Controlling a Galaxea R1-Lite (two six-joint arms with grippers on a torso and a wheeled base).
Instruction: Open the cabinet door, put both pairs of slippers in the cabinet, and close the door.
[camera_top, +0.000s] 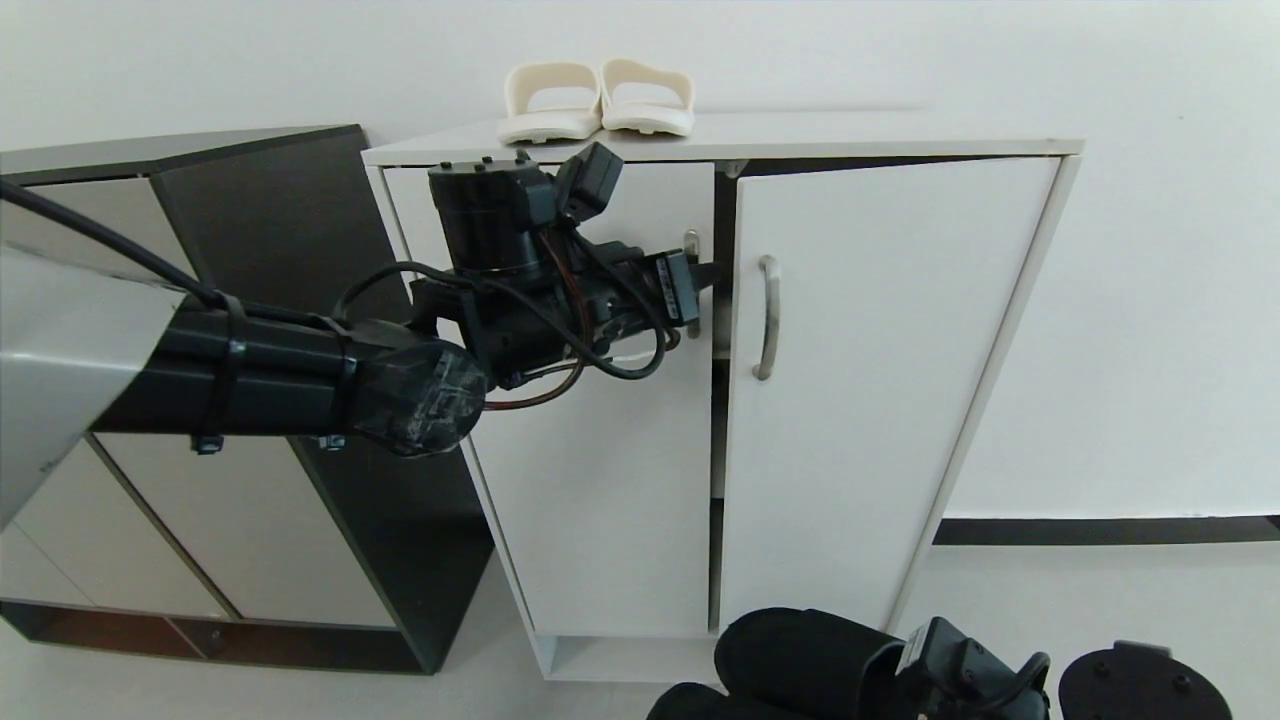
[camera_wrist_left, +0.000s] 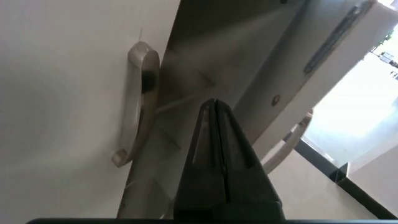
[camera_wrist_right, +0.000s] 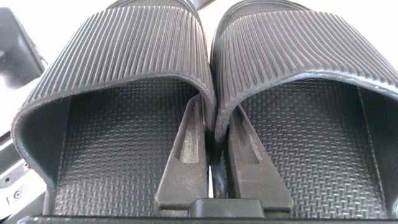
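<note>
Logged white cabinet (camera_top: 850, 130) standing against plain wall (camera_top: 1150, 300). Found its right door (camera_top: 880, 380) slightly ajar, w/ a dark slit btwn it & the left door (camera_top: 600, 480). Saw left gripper (camera_top: 708, 275) at that slit, in the cabinet's upper half, just beside the left door's handle (camera_wrist_left: 137, 106). Found its fingers (camera_wrist_left: 205, 143) clenched flat together w/ nothing btwn them, tips poked into the gap. Couldn't tell whether tips touched either door edge. Noted right door's handle (camera_top: 767, 315) just across the slit.

Spotted cream slippers (camera_top: 597, 100) as a pair, side by side on top of the cabinet, above the left door.

Found black slippers (camera_top: 800, 655) low in front of the cabinet, below the right door, gripped by right gripper (camera_wrist_right: 214, 112). Saw its fingers (camera_wrist_right: 183, 155) pinched on the two inner side walls, one finger inside each slipper, pair side by side.

Noted dark cupboard (camera_top: 260, 220) right beside the cabinet's left side.
</note>
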